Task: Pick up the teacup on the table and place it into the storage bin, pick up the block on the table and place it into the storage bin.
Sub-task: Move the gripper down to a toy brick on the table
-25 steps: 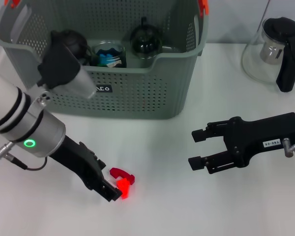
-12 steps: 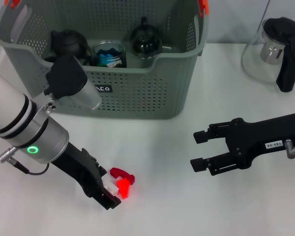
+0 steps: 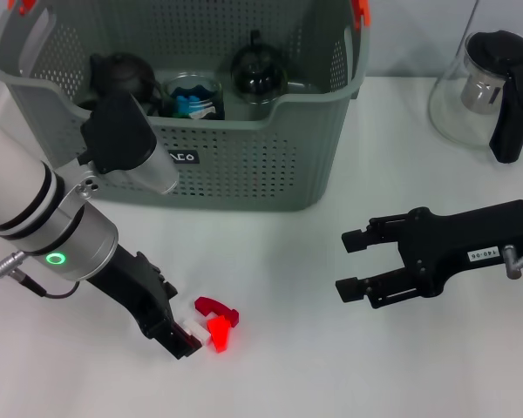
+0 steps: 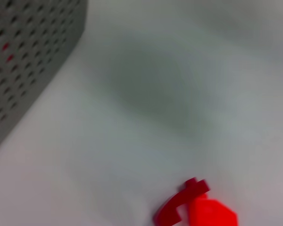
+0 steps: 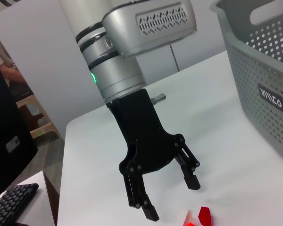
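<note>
The block [image 3: 217, 324] is a small red piece on the white table, with a white bit against its left side; the left wrist view shows the block [image 4: 198, 210] close up. My left gripper [image 3: 186, 339] is low over the table just left of the block. In the right wrist view the left gripper [image 5: 172, 201] stands open, with the block [image 5: 203, 216] beside one fingertip. The storage bin [image 3: 244, 165] stands at the back. Inside it a glass teacup [image 3: 194, 94] sits between two dark teapots. My right gripper [image 3: 352, 263] hovers open at the right, holding nothing.
A glass jug with a black handle [image 3: 491, 87] stands at the back right. The bin's perforated wall [image 4: 28, 61] is close to the left arm. Bare white table lies between the two grippers.
My left gripper has drawn back a little to the left, off the red block, uncovering the white bit. The right gripper has barely moved.
</note>
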`<act>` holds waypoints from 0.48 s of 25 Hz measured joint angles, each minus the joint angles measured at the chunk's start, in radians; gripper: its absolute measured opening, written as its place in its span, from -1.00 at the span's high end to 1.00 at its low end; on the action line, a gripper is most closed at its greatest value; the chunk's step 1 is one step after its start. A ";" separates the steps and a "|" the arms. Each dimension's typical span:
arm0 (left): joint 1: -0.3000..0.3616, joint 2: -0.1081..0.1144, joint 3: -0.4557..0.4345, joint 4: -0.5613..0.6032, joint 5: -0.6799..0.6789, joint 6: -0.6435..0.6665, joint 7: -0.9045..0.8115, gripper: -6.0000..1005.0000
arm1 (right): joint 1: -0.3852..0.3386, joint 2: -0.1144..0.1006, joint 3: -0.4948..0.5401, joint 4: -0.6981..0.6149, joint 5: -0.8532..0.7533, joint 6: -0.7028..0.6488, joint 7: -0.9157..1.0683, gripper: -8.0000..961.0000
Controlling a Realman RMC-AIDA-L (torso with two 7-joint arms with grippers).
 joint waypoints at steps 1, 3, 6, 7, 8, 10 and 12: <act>-0.002 -0.001 0.009 0.000 0.010 -0.002 -0.013 -0.84 | 0.000 0.000 0.000 0.001 0.000 0.001 0.000 -0.80; -0.005 -0.001 0.024 0.001 0.021 -0.006 -0.043 -0.84 | 0.001 0.000 0.000 0.000 0.000 0.001 0.001 -0.80; -0.010 -0.001 0.040 0.004 0.027 -0.010 -0.102 -0.84 | 0.004 0.001 0.000 -0.003 0.001 0.001 0.003 -0.80; -0.012 -0.002 0.044 0.004 0.028 -0.013 -0.120 -0.84 | 0.004 0.001 0.000 -0.003 0.001 0.001 0.004 -0.80; -0.014 -0.002 0.048 0.005 0.028 -0.015 -0.144 -0.84 | 0.005 0.001 0.000 -0.004 0.001 0.001 0.004 -0.80; -0.017 -0.002 0.061 0.005 0.028 -0.021 -0.197 -0.84 | 0.007 0.001 0.000 -0.005 0.002 0.002 0.004 -0.80; -0.019 -0.003 0.074 0.004 0.029 -0.023 -0.233 -0.84 | 0.007 0.001 0.000 -0.005 0.002 0.003 0.004 -0.80</act>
